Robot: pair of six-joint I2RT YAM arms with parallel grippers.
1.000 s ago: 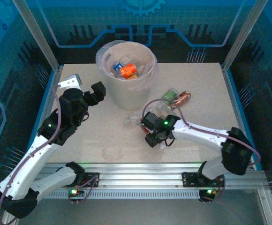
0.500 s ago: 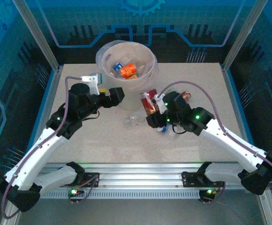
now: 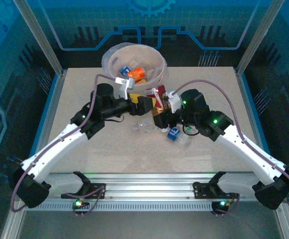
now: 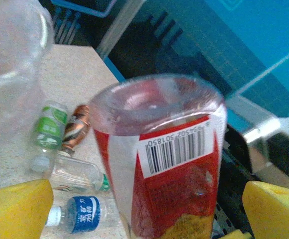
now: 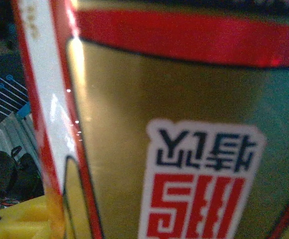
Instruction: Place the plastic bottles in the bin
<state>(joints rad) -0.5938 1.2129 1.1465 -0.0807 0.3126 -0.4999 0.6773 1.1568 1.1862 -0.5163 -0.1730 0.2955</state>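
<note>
Bottle [image 4: 169, 164] (red label) is pinched in right jaws, between spread left jaws, near bin [image 3: 159, 69].

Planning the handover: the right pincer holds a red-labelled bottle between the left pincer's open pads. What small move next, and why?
Probably close the left pincer on the red-labelled bottle: its yellow pads stand open on either side of it, and the right pincer grips it near the bin, so a handover looks ready.

A beige speckled tabletop [image 3: 219, 84] sits inside blue translucent wall panels [image 3: 209, 20] printed with circuit lines, framed by silver aluminium posts [image 3: 37, 37]. A slotted metal rail [image 3: 149, 191] edges the near side.
</note>
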